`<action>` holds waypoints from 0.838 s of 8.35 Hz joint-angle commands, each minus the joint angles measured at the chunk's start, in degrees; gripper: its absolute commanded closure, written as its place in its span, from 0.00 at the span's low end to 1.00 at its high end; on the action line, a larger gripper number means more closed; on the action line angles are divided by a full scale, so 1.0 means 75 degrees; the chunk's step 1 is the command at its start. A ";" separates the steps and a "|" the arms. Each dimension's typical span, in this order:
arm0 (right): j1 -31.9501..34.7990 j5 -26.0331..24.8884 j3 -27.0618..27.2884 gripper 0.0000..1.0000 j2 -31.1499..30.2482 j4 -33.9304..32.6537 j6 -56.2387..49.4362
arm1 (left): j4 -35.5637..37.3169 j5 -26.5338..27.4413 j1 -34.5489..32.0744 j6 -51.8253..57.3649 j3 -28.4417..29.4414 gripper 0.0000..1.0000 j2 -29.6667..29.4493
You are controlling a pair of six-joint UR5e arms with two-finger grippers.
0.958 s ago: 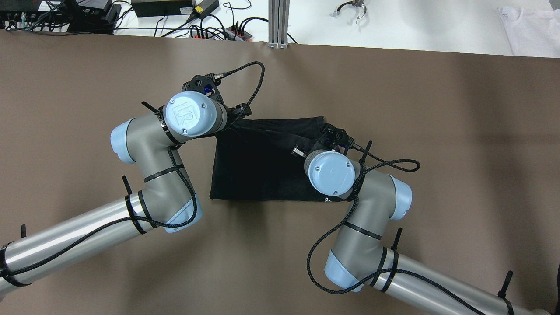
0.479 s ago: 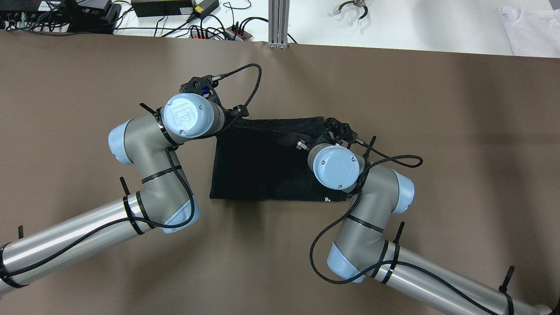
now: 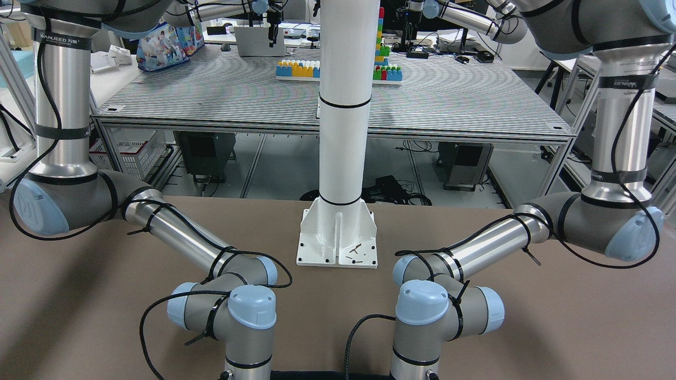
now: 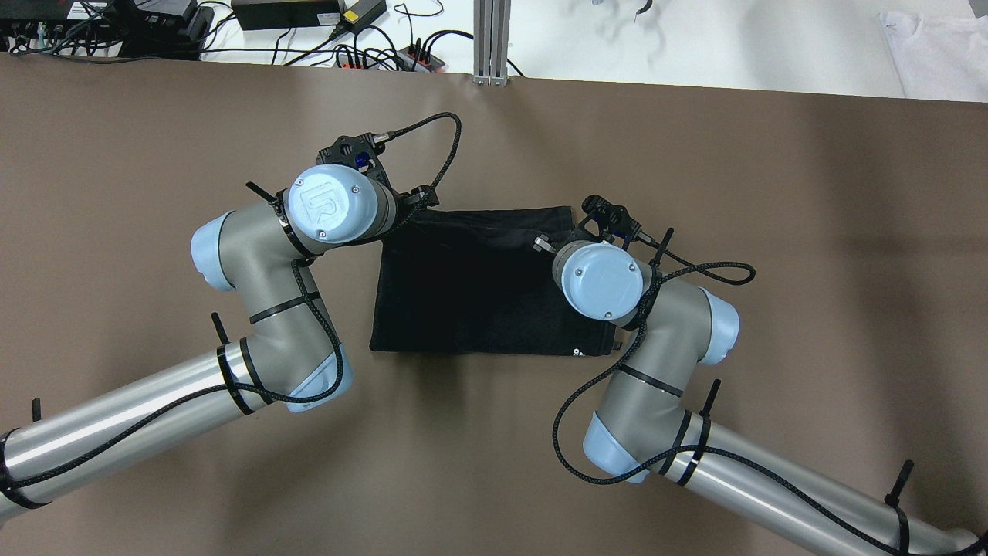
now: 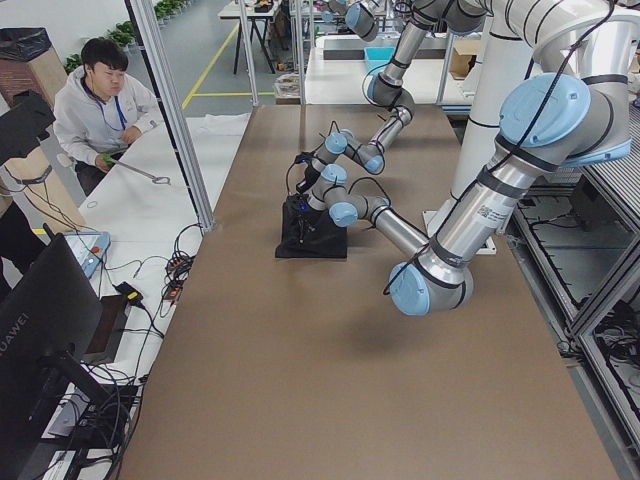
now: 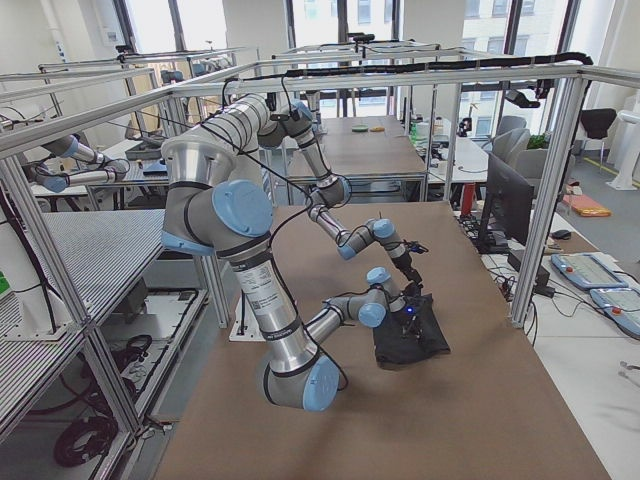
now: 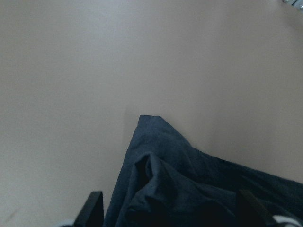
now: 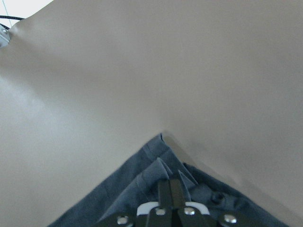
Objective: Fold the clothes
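The black cloth (image 4: 463,286) lies flat on the brown table (image 4: 772,193) between my two arms, roughly rectangular. My left gripper (image 7: 170,210) is open. Its fingers (image 7: 94,208) stand wide apart over the cloth's far left corner (image 7: 151,123), where the fabric is rumpled. My right gripper (image 8: 170,187) is shut on the cloth's far right corner, and the fabric bunches in pleats (image 8: 156,165) at its tips. In the overhead view both grippers are partly hidden under their wrists. The cloth also shows in the exterior left view (image 5: 310,240) and the exterior right view (image 6: 410,345).
The white pillar (image 3: 343,132) and its base plate (image 3: 338,243) stand on the robot's side of the cloth. Beyond the table's far edge are cables and power bricks (image 4: 309,19), an aluminium post (image 4: 492,38) and a white garment (image 4: 938,46). A seated operator (image 5: 100,100) is nearby.
My right wrist has moved away from the robot and to the right, drawing the cloth's top layer towards its far right corner, so the fold near it has flattened. The left arm has barely moved.
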 commanded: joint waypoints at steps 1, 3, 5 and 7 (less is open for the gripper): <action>0.0403 0.0000 -0.1117 1.00 0.0556 -0.0002 -0.0021 | 0.0000 -0.0011 0.0014 -0.0003 0.0000 0.00 0.0002; 0.0649 -0.0059 -0.1471 1.00 0.0545 0.0429 -0.0336 | 0.0000 0.0001 0.0014 -0.0003 -0.0011 0.00 0.0002; 0.0638 -0.0047 -0.1485 0.06 0.0638 0.0444 -0.0767 | 0.0000 -0.0022 0.0002 0.0008 -0.0104 0.00 0.0013; 0.0615 0.0105 -0.1240 0.06 0.0930 0.0444 -0.1436 | 0.0012 -0.0371 -0.0045 0.0114 -0.0933 0.00 0.0503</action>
